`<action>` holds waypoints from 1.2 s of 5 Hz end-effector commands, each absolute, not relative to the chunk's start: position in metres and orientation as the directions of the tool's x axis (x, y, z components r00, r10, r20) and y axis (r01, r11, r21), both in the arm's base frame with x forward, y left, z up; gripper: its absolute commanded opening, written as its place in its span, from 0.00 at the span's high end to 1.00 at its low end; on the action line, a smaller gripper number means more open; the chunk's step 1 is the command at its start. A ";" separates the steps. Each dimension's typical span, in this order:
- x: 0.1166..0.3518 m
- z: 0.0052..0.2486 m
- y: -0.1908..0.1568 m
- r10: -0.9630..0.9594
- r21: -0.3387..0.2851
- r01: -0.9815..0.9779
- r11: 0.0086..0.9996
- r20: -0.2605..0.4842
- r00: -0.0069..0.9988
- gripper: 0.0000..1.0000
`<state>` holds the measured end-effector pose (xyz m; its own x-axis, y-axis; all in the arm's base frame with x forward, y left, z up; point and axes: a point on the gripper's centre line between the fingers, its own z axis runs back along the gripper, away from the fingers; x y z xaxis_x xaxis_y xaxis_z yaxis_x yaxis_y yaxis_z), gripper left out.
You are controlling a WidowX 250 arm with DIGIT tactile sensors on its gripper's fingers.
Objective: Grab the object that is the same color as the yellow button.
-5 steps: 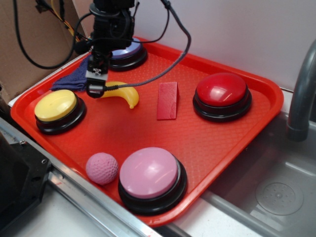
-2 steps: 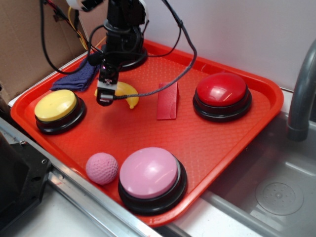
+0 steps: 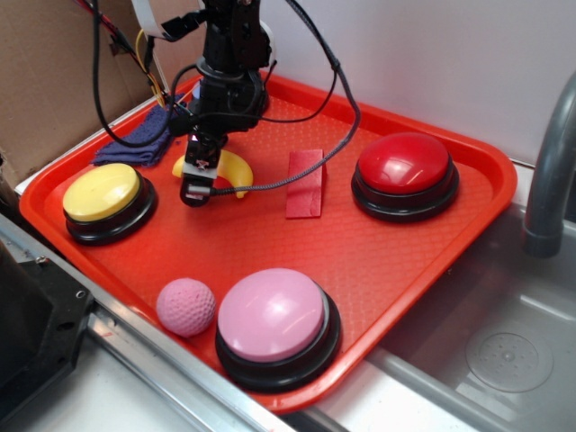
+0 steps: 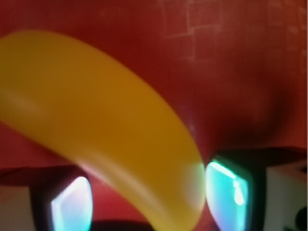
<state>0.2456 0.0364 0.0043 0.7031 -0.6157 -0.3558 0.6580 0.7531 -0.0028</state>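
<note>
Banana (image 3: 236, 169): lay on the red tray (image 3: 378, 261), back left part, between the yellow button and the red wedge, partly hidden behind the gripper; up close from the wrist it filled the view as a blurred yellow curve (image 4: 110, 130).
Pink ball (image 3: 185, 307): sat at the tray's front edge, just beside the pink button.
Pink button (image 3: 273, 317): stood nearest the front rim.
Yellow button (image 3: 102, 193): stood at the left side of the tray, near the banana but apart from it.
Gripper (image 3: 197, 184): hung low at the banana; jaws were spread, a finger (image 4: 72, 204) on either side of the banana's tip, not pressing it so far as I could tell.
Red wedge (image 3: 305, 184): lay just right of the banana.
Red button (image 3: 405, 166): stood at the right, well apart.
Blue cloth (image 3: 139, 142): lay crumpled at the back left rim.
Sink (image 3: 504, 351): sat right of the tray.
</note>
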 end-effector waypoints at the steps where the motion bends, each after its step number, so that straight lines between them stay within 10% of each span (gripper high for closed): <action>1: 0.241 0.012 0.039 -0.634 0.051 0.674 0.737 -0.294 0.715 1.00; 2: 0.240 0.014 0.038 -0.630 0.059 0.669 0.741 -0.285 0.723 1.00; 4: 0.199 0.111 -0.016 -0.197 0.156 0.204 0.966 -0.064 0.978 1.00; 6: 0.160 0.216 -0.025 -0.022 -0.090 0.025 0.996 0.034 0.999 1.00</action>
<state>0.1709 -0.0196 0.2066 0.9998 -0.0126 -0.0126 0.0114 0.9959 -0.0900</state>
